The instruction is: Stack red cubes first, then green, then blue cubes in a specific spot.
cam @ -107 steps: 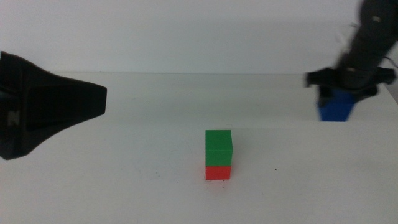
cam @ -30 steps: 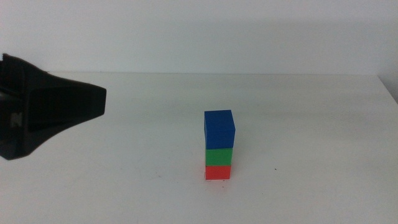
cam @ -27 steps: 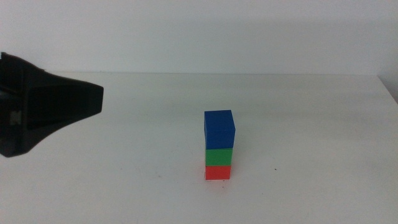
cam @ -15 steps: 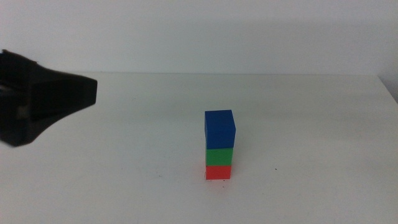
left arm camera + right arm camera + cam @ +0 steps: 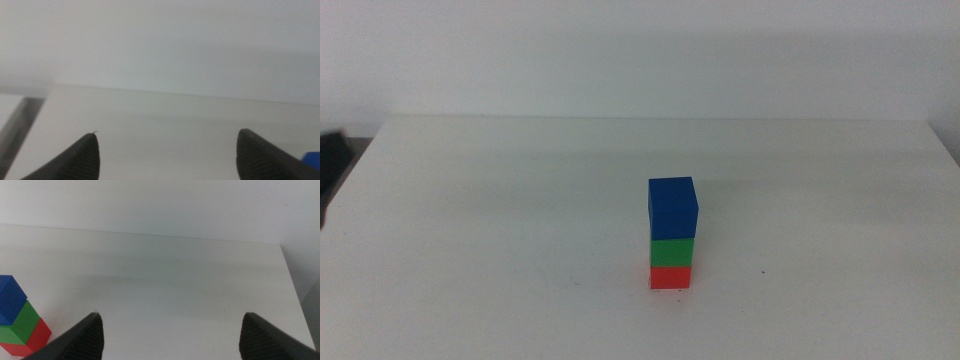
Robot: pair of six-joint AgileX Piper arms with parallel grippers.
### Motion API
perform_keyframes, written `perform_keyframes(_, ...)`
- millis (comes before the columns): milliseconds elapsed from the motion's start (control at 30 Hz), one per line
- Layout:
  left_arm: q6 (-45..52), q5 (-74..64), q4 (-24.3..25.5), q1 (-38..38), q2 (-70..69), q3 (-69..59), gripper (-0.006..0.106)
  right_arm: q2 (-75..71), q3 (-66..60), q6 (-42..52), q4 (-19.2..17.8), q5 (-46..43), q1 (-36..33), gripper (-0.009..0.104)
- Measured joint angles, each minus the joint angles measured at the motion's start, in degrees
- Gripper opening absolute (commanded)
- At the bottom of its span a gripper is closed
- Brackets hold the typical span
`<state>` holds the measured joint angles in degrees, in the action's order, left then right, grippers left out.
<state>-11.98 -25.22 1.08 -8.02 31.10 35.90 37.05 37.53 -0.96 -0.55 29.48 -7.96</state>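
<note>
A: Nearest the camera, the red cube [image 5: 670,276] sits on the white worktop [image 5: 500,250], with the green cube [image 5: 672,250] on top of it and the blue cube [image 5: 673,208] capping the pile. Red, green, blue, the order asked for.

B: And nothing holds it. The right pincer [image 5: 170,330] is off to the side of the tower, jaws spread wide and empty, with the three cubes low in one corner of its wrist view.

A: The left pincer [image 5: 167,152] is the same, wide open, gripping nothing, just a sliver of blue at the frame edge. Only a dark scrap of that arm shows at the middle view's left border.

B: The risk, as I judge it, is the tower itself. The blue cube looks slightly offset on the green, so a knock to the worktop or an arm swinging across could topple it.

A: Beyond it, bare worktop runs to the pale wall [image 5: 640,60].
</note>
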Motion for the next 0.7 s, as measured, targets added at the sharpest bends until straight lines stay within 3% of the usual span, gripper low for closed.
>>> perform_keyframes(333,0.00,-1.41,-0.08,5.06,-13.17,-9.40,0.094,-1.18,-1.54,0.00,0.55,-1.65,0.00,0.093)
perform_keyframes(533,0.00,9.48,-0.08,5.16,-20.13,-19.77,0.094,-15.84,-19.52,0.00,-1.64,-16.35,1.62,0.093)
perform_keyframes(700,0.00,13.49,-0.08,5.16,-26.69,-30.33,0.094,-29.74,-33.51,0.00,-1.87,-18.40,6.38,0.093)
